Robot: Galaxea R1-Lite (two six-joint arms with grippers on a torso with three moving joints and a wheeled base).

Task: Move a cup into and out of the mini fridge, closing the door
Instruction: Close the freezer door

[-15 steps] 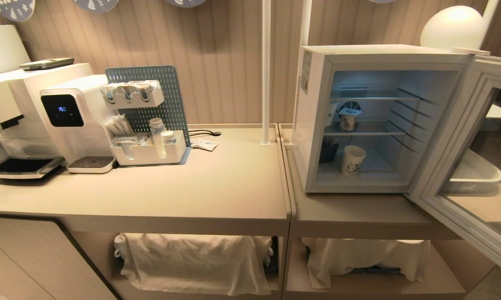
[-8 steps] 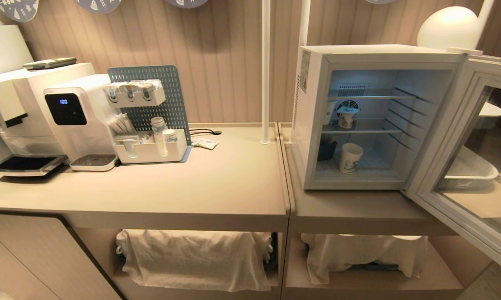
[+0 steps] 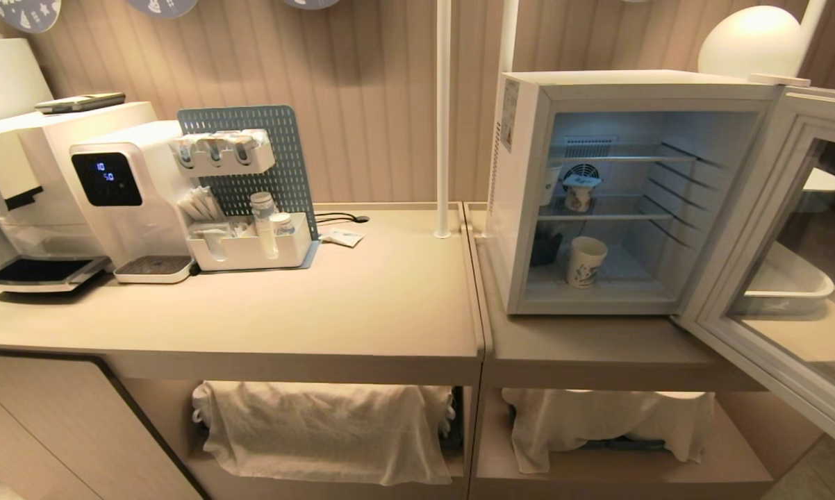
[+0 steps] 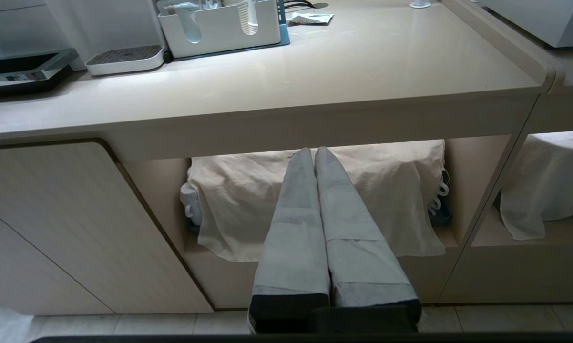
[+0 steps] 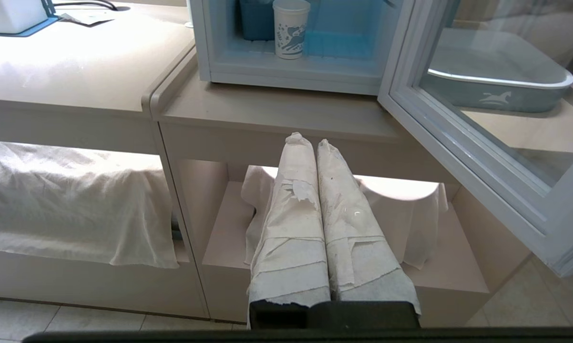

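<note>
Cup [image 3: 585,261] upright on mini fridge [image 3: 522,208] floor, door [image 3: 772,278] wide open. Left gripper [image 4: 314,153] and right gripper [image 5: 306,139] pressed closed, empty, seemingly well below cup.

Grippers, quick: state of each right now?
Left gripper: shut, holding nothing, below the beige countertop.
Right gripper: shut, holding nothing, below the white mini fridge.

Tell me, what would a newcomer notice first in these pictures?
The mini fridge stands lit on the right counter, its door swung wide open to the right. The cup stands upright on the fridge floor, below the wire shelves. Both hands, left hand and right hand, are shut and low before the counter front.
</note>
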